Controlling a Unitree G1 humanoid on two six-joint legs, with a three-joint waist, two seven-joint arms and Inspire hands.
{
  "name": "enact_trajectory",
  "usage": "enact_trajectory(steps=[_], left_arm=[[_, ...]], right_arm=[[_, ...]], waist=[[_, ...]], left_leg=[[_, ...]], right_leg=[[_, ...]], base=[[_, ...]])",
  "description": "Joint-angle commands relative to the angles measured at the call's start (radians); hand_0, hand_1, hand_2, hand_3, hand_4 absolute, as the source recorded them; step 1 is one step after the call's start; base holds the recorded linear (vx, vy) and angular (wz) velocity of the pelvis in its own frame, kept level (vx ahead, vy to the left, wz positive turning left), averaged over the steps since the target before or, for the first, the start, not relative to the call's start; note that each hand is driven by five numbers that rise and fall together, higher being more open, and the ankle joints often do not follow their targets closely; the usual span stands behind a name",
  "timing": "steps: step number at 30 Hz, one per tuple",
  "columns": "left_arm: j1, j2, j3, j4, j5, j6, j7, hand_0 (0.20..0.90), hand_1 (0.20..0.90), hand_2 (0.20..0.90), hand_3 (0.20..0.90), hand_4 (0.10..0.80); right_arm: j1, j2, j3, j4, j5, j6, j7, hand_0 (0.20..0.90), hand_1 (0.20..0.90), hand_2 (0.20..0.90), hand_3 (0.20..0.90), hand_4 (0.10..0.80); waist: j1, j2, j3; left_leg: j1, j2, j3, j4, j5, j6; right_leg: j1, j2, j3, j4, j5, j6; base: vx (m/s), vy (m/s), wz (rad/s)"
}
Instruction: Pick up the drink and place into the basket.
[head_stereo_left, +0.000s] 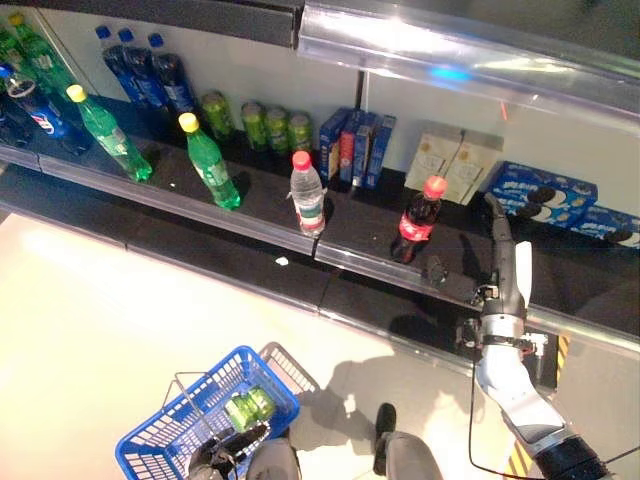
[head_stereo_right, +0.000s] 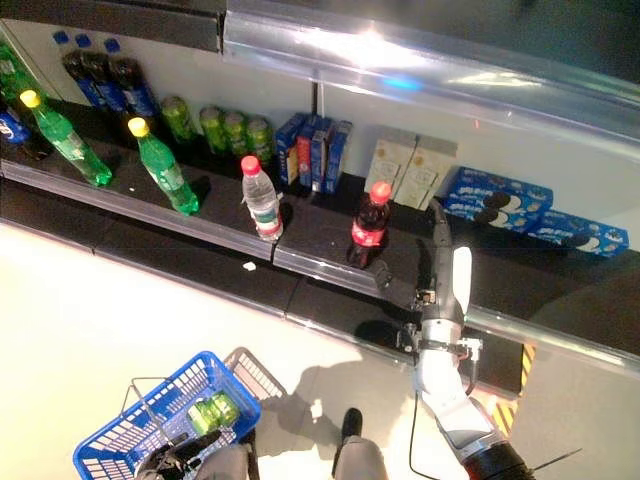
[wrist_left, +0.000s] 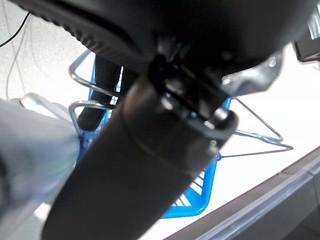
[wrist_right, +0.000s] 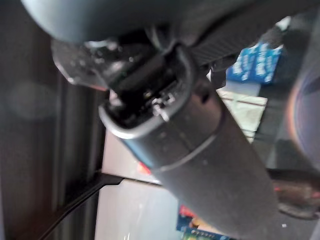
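Observation:
A cola bottle (head_stereo_left: 414, 222) with a red cap stands upright on the dark shelf. My right hand (head_stereo_left: 502, 262) reaches over the shelf just to the right of it, fingers straight and open, not touching it and holding nothing. A water bottle (head_stereo_left: 307, 194) with a red cap stands further left. The blue basket (head_stereo_left: 170, 432) hangs at the lower left with green cans (head_stereo_left: 248, 407) inside. My left hand (head_stereo_left: 228, 448) is shut on its thin wire handles (wrist_left: 80, 107), fingers curled round them in the left wrist view.
Green bottles (head_stereo_left: 208, 160) with yellow caps stand on the shelf at the left, with dark bottles (head_stereo_left: 150, 70) and green cans (head_stereo_left: 272, 127) behind. Blue boxes (head_stereo_left: 355, 148), cream cartons (head_stereo_left: 452, 163) and blue biscuit packs (head_stereo_left: 545, 195) line the back. A clear rail (head_stereo_left: 250, 228) edges the shelf front.

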Motion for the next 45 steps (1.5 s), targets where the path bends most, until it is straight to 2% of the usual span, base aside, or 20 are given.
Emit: enact_trajectory(steps=[1, 13, 24, 28, 37, 45], left_arm=[[0.032, 0.012, -0.048, -0.018, -0.027, -0.045, 0.011, 0.300, 0.300, 0.300, 0.200, 0.100], [-0.005, 0.016, -0.087, -0.106, -0.073, -0.030, 0.025, 0.300, 0.300, 0.300, 0.200, 0.100], [-0.024, 0.026, -0.118, -0.213, -0.075, 0.016, 0.048, 0.300, 0.300, 0.300, 0.200, 0.100], [-0.029, 0.025, -0.120, -0.241, -0.080, 0.017, 0.051, 0.300, 0.300, 0.300, 0.200, 0.100], [-0.005, 0.039, -0.124, -0.276, -0.092, 0.019, 0.008, 0.300, 0.300, 0.300, 0.200, 0.100], [0.003, 0.038, -0.147, -0.331, -0.124, 0.008, -0.024, 0.300, 0.300, 0.300, 0.200, 0.100]], right_arm=[[-0.129, -0.005, -0.032, -0.072, 0.003, -0.099, -0.075, 0.900, 0.900, 0.900, 0.900, 0.800], [-0.280, -0.007, -0.045, -0.052, 0.036, -0.056, -0.070, 0.900, 0.900, 0.900, 0.900, 0.800], [-0.483, -0.011, -0.037, 0.031, 0.076, -0.024, -0.028, 0.900, 0.900, 0.900, 0.900, 0.800], [-0.523, -0.012, -0.049, 0.076, 0.080, -0.019, -0.042, 0.900, 0.900, 0.900, 0.900, 0.800], [-0.568, -0.023, -0.087, 0.202, 0.226, -0.038, -0.012, 0.900, 0.900, 0.900, 0.900, 0.800], [-0.633, -0.036, -0.113, 0.270, 0.248, -0.053, -0.006, 0.900, 0.900, 0.900, 0.900, 0.800]], waist=[[0.024, -0.015, 0.002], [0.033, 0.016, 0.100], [0.070, 0.047, 0.183], [0.080, 0.056, 0.199], [0.103, 0.070, 0.199], [0.118, 0.083, 0.199]], left_leg=[[-0.069, 0.022, -0.082, 0.143, -0.040, -0.007], [-0.164, 0.003, -0.105, 0.199, -0.007, -0.008], [-0.237, -0.014, -0.129, 0.238, 0.030, -0.005], [-0.253, -0.018, -0.134, 0.249, 0.039, -0.005], [-0.276, -0.027, -0.151, 0.259, 0.050, -0.004], [-0.293, -0.034, -0.154, 0.267, 0.049, 0.002]], right_leg=[[-0.051, -0.038, 0.016, 0.091, -0.018, -0.006], [-0.123, -0.047, 0.024, 0.137, -0.020, -0.020], [-0.174, -0.047, 0.022, 0.166, -0.021, -0.031], [-0.183, -0.051, 0.017, 0.175, -0.023, -0.034], [-0.193, -0.054, 0.008, 0.182, -0.025, -0.040], [-0.206, -0.057, 0.002, 0.189, -0.026, -0.042]], base=[[-0.064, 0.010, -0.05], [-0.037, 0.028, -0.01], [-0.006, 0.011, 0.01], [0.004, 0.016, 0.04], [0.033, -0.006, 0.07], [0.008, -0.003, 0.01]])
